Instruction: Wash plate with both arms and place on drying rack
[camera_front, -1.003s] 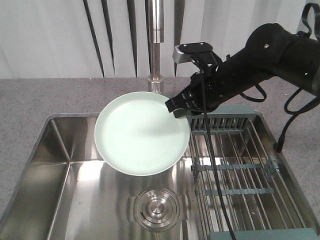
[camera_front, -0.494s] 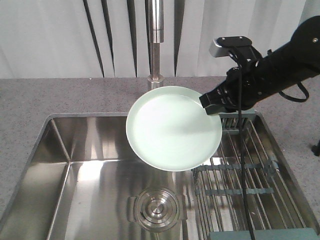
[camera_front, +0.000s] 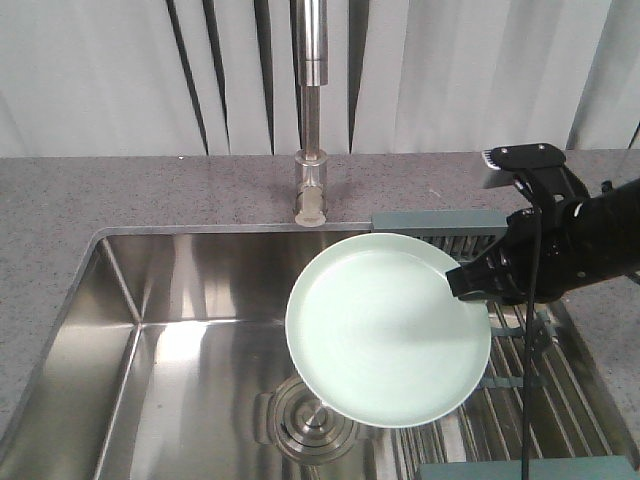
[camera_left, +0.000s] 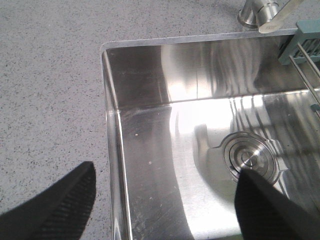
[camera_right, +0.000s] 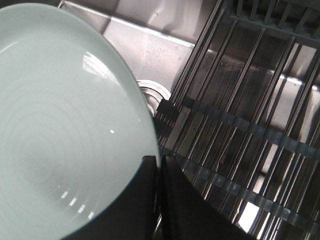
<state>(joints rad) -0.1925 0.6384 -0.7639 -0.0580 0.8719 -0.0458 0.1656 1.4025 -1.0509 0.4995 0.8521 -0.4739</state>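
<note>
right gripper is clamped on the plate rim; the plate has been carried away from the tap and is held tilted, partly over the drying rack. racking is judged next. left gripper is spread, empty.

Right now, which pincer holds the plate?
The right pincer, shut on the rim of the plate; the left pincer is open and empty.
</note>
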